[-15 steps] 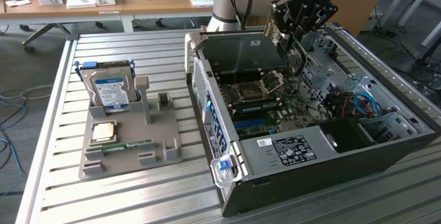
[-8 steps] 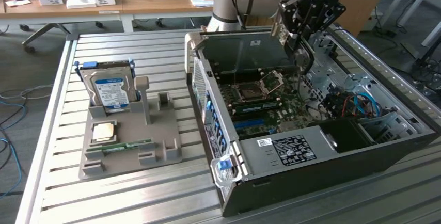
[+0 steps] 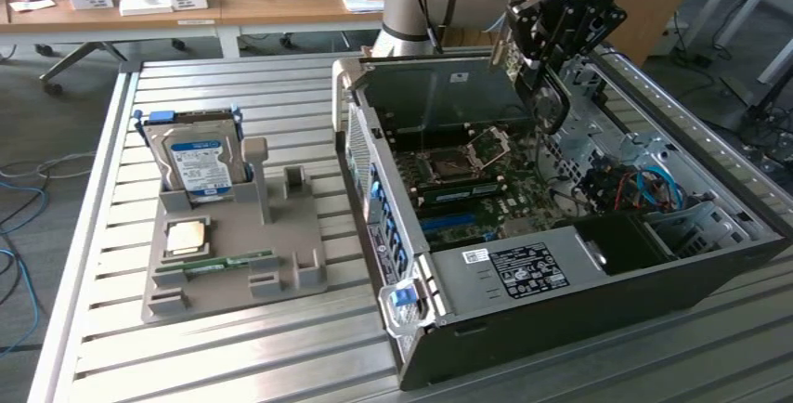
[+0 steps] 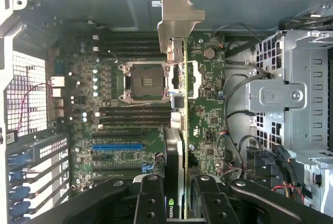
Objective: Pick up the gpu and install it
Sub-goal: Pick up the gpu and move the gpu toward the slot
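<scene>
Gripper (image 4: 176, 195) is gripping the gpu (image 4: 178, 130) edge-on, holding it over the motherboard (image 4: 119, 130) inside the open case (image 3: 582, 329), upper right of the exterior view. Hard drive (image 3: 199, 163) is standing in the grey holder.

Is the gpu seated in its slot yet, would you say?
Not seated: the gripper holds the gpu edge-on above the motherboard.

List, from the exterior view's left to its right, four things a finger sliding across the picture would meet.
hard drive standing in its grey holder → processor socket on the motherboard → gripper holding the gpu over the open case → blue cables
</scene>
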You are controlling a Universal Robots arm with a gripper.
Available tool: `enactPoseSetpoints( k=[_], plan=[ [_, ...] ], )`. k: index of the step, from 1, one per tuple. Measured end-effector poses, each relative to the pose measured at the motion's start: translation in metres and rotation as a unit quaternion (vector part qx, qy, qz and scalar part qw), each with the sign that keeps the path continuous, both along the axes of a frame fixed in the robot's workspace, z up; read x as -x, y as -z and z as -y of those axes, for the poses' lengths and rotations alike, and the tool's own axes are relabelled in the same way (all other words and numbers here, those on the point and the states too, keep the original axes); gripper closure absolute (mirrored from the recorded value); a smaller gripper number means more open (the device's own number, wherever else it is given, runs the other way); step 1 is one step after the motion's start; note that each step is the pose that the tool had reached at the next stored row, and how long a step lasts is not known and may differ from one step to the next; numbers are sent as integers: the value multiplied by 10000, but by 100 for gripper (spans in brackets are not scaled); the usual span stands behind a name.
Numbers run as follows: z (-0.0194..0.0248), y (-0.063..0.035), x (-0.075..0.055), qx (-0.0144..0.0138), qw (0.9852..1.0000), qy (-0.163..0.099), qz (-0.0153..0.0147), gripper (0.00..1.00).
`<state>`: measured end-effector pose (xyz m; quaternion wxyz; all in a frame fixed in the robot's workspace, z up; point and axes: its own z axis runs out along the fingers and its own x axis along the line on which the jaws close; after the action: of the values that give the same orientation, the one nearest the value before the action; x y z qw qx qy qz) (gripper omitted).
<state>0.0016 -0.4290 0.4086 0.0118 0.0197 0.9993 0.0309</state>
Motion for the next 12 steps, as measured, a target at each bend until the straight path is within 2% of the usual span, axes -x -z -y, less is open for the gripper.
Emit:
enactPoseSetpoints(
  k=[6, 12],
  plan=[
    [0, 0, -9, 0, 10000, -2, 0, 73],
    [0, 0, -74, 0, 10000, -1, 0, 73]
  ],
)
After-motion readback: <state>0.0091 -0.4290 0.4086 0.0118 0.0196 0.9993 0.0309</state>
